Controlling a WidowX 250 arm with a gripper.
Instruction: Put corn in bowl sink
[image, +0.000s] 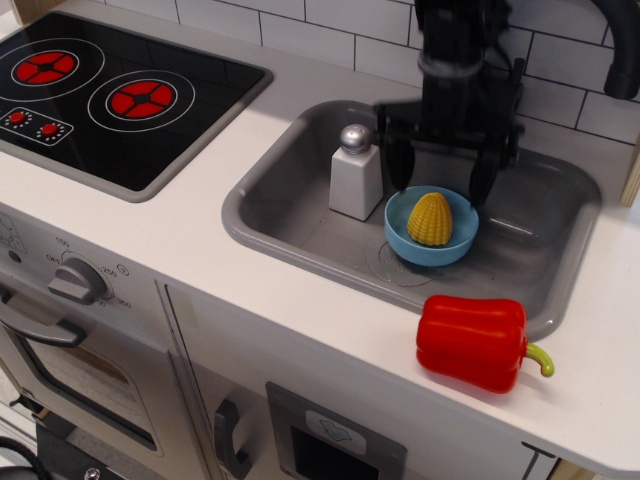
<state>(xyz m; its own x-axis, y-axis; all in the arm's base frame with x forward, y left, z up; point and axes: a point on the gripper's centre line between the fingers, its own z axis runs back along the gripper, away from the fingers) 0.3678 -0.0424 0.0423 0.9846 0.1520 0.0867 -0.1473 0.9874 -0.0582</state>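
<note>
White surface (180, 225), smooth, matte; carries everything. Black glossy cooktop (110, 95) at 10 o'clock, two red ring burners.

Sink (290, 215): grey plastic rectangular basin, rounded corners, sunk into the surface right of centre. Black faucet (620, 45) curves in at 1 o'clock.

Gripper (443, 180): black, hangs from 12 o'clock above the basin. Fingers (399, 165) spread wide, one either side of the bowl's far rim, pinching nothing, clear of the corn.

Red bell pepper (472, 340): glossy, lobed, lies on its side on the sink's front lip at 5 o'clock, yellow-green stem pointing to 3 o'clock.

White shaker (355, 175): squarish tapered body, round silver cap, upright in the sink, just beside the bowl at its 9 o'clock.

Bowl (430, 250): light blue, round, smooth plastic, on the sink floor.

Corn (430, 218): inside the bowl, resting free. Yellow stub, rounded cone, rows of bumpy kernels. Long axis runs about 12 to 6 o'clock, narrower rounded end toward 12.
</note>
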